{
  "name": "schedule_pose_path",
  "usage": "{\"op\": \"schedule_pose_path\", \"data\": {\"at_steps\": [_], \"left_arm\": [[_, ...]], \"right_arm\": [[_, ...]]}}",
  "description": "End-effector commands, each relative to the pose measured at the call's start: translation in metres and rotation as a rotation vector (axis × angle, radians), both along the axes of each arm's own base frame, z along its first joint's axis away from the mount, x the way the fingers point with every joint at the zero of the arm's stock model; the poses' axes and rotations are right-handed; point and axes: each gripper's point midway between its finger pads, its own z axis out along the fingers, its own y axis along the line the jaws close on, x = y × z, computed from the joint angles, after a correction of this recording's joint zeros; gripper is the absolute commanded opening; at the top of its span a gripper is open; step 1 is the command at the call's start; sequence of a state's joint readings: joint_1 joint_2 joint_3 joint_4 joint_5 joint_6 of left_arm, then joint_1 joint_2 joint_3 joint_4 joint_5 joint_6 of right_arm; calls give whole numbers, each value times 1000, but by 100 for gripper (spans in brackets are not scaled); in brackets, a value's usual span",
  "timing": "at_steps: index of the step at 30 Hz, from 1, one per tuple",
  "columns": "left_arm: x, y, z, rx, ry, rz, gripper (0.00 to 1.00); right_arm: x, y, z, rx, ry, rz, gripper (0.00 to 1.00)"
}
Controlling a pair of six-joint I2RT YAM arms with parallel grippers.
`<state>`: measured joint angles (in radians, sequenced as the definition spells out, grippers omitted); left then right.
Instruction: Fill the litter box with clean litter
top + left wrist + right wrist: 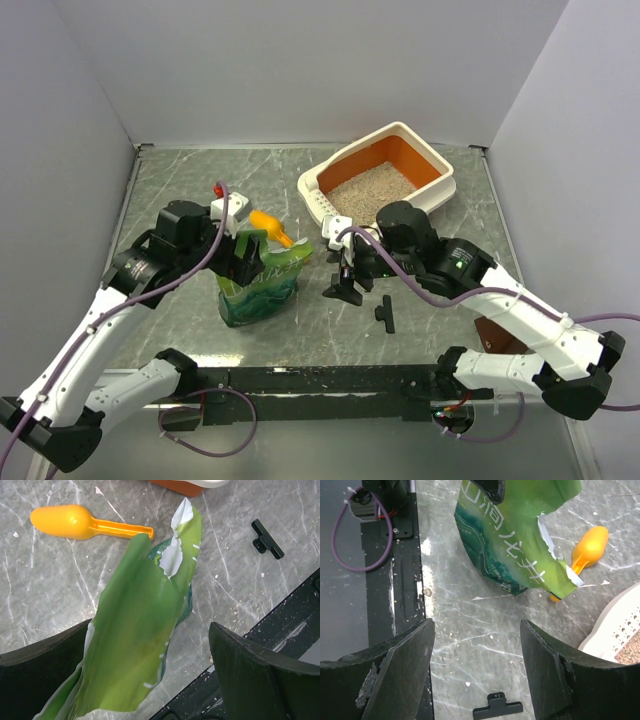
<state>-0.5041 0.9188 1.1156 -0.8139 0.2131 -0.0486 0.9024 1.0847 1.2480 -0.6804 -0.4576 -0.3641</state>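
The litter box [435,160], cream-white outside and orange inside, stands at the back right with beige clean litter [370,192] in its near half. A green crinkled bag [258,288] stands upright at centre left. My left gripper [248,262] is open around the bag's top; in the left wrist view the green flap [135,630] lies between the wide-apart fingers of the left gripper [150,630], next to the left one. My right gripper [345,283] is open and empty above bare table to the right of the bag. In the right wrist view the bag, the scoop, the clip and the box's edge can be seen.
A yellow-orange scoop [270,226] lies behind the bag, between it and the box. A black clip [385,313] lies on the table near the front, below my right gripper. Grains are scattered along the front edge. White walls enclose the table.
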Motion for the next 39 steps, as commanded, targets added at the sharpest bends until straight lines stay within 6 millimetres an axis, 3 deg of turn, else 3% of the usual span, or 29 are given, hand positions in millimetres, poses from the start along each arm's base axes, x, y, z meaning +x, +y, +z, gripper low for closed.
{"op": "schedule_pose_path", "data": {"at_steps": [1, 3, 4, 7, 10, 12, 14, 17, 19, 24, 26, 28, 33, 39], "left_arm": [[-7, -4, -10, -10, 42, -12, 99], [-5, -7, -17, 1, 60, -20, 91], [-6, -8, -18, -1, 68, -29, 81], [-5, -13, -24, -3, 82, -45, 35], [-4, -12, -25, 2, 62, -47, 1], [-1, -7, -19, 6, 11, -25, 1], [3, -7, 2, -57, -138, -23, 1], [-8, -5, 49, -201, -395, -47, 1], [-14, -4, 63, -209, -494, -93, 1], [-29, -26, 55, -165, -494, -317, 1], [-38, -35, 50, -172, -498, -407, 1], [-44, -41, 44, -181, -505, -468, 1], [-51, -42, 35, -176, -519, -519, 1], [-60, -37, 45, -189, -591, -519, 1]], "right_arm": [[-4, 4, 9, 60, 7, 14, 76], [-5, 4, 6, 65, 12, 7, 76], [-5, 4, 6, 71, 13, 4, 76], [-4, 4, 4, 86, 17, -14, 76], [3, 5, 4, 104, 16, -63, 76], [15, 5, 7, 112, 3, -121, 77], [27, 6, 8, 105, -5, -177, 77], [47, 11, 19, 115, -9, -238, 77], [59, 15, 25, 123, -20, -257, 76], [79, 20, 35, 132, -83, -190, 74], [81, 23, 36, 113, -102, -139, 72], [69, 24, 29, 57, -78, -49, 71], [65, 25, 18, -51, -61, 50, 71], [83, 31, -1, -139, -73, 66, 75]]}}
